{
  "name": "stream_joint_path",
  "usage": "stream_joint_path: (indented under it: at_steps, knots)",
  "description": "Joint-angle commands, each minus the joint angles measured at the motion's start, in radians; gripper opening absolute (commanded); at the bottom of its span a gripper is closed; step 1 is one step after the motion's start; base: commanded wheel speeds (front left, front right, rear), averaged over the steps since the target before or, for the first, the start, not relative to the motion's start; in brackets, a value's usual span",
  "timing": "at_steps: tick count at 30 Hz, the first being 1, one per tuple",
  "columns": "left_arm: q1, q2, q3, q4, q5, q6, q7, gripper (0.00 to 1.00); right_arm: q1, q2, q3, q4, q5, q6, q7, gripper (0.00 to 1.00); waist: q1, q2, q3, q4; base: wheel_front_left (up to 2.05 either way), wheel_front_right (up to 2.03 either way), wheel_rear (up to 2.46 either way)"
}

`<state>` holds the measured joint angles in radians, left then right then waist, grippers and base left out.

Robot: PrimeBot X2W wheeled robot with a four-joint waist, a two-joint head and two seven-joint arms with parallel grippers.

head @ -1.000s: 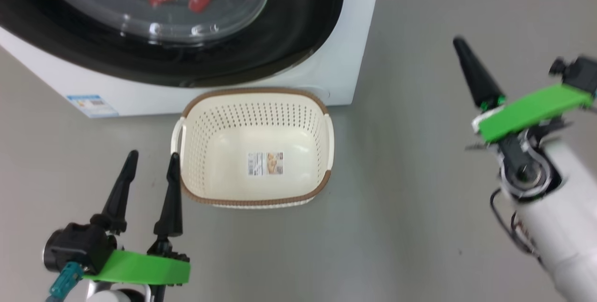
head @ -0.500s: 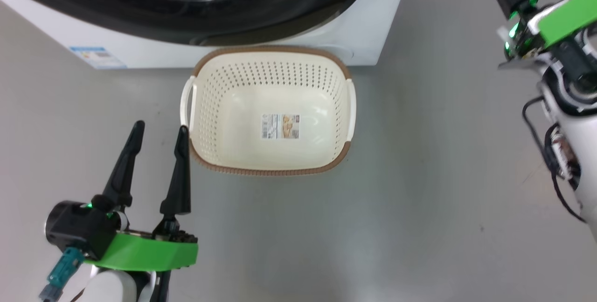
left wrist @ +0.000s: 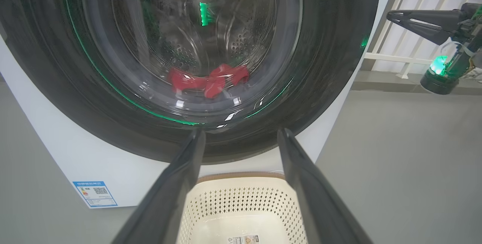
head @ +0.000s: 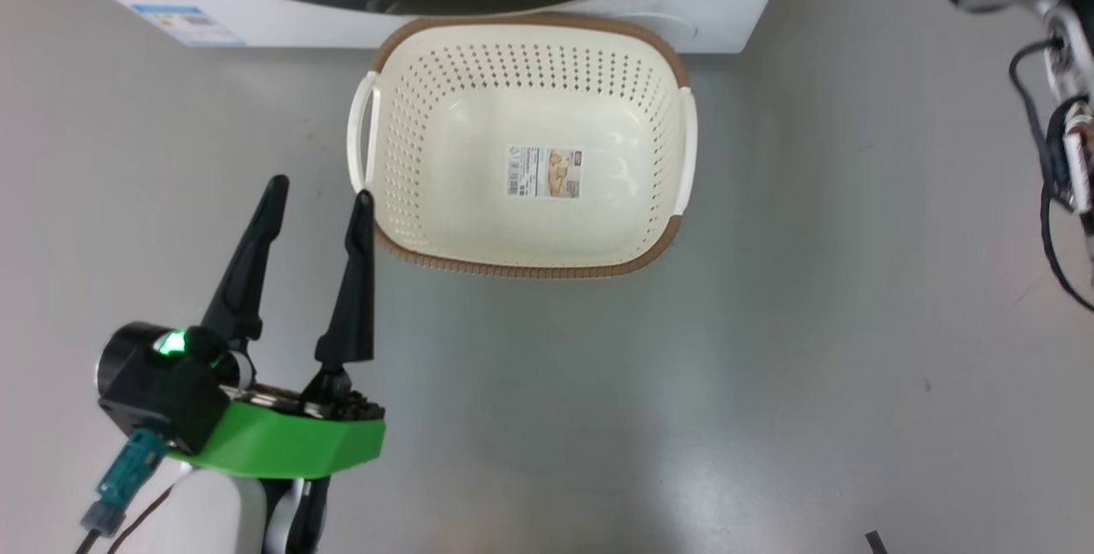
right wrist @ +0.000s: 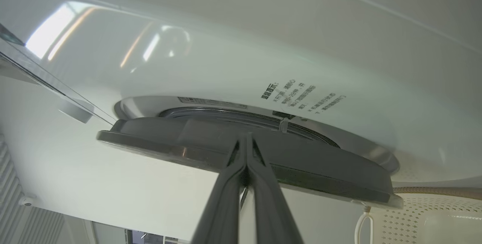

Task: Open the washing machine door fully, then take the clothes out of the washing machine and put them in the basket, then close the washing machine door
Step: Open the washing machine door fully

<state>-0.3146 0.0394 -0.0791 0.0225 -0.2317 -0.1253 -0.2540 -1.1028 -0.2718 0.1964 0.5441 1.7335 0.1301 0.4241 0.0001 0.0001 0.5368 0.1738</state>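
The cream basket (head: 530, 268) stands on the floor against the white washing machine (head: 726, 24), holding nothing but its label sticker. My left gripper (head: 320, 189) hovers open just left of the basket's near corner. In the left wrist view its fingers (left wrist: 241, 133) frame the washing machine door (left wrist: 331, 67), and the red clothes (left wrist: 209, 82) lie in the drum behind the glass. My right gripper (left wrist: 389, 14) is shut, off the door's right side. In the right wrist view its tips (right wrist: 244, 134) meet the door's black rim (right wrist: 301, 161) edge-on; contact cannot be told.
A blue label (head: 190, 24) is stuck on the machine's lower left front. A white railing (left wrist: 406, 59) runs behind the machine's right side. Grey floor (head: 684, 417) stretches in front of and right of the basket. Cables hang from my right arm (head: 1060, 152).
The head camera has tipped down, so the door's glass has left its picture. My right gripper has gone forward to the door's side, its fingers leaving the head view. The left gripper stays open.
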Motion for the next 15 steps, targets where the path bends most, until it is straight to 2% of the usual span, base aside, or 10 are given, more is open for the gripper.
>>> stream_joint_path:
  at_steps: [1, 15]
  knots:
    - [-0.013, 0.02, 0.021, -0.03, -0.007, -0.005, -0.008, 1.0, -0.033, 0.024, -0.007, -0.014, 0.002, 0.001, 0.018, 0.0, -0.0001, -0.0001, 0.024, 0.018, 0.0, 0.0, 0.0]
    - [-0.042, 0.018, -0.01, -0.026, -0.017, -0.005, -0.008, 1.0, -0.17, 0.062, -0.02, 0.062, -0.036, 0.001, 0.115, 0.0, -0.0001, -0.0001, 0.082, 0.054, 0.0, 0.0, 0.0]
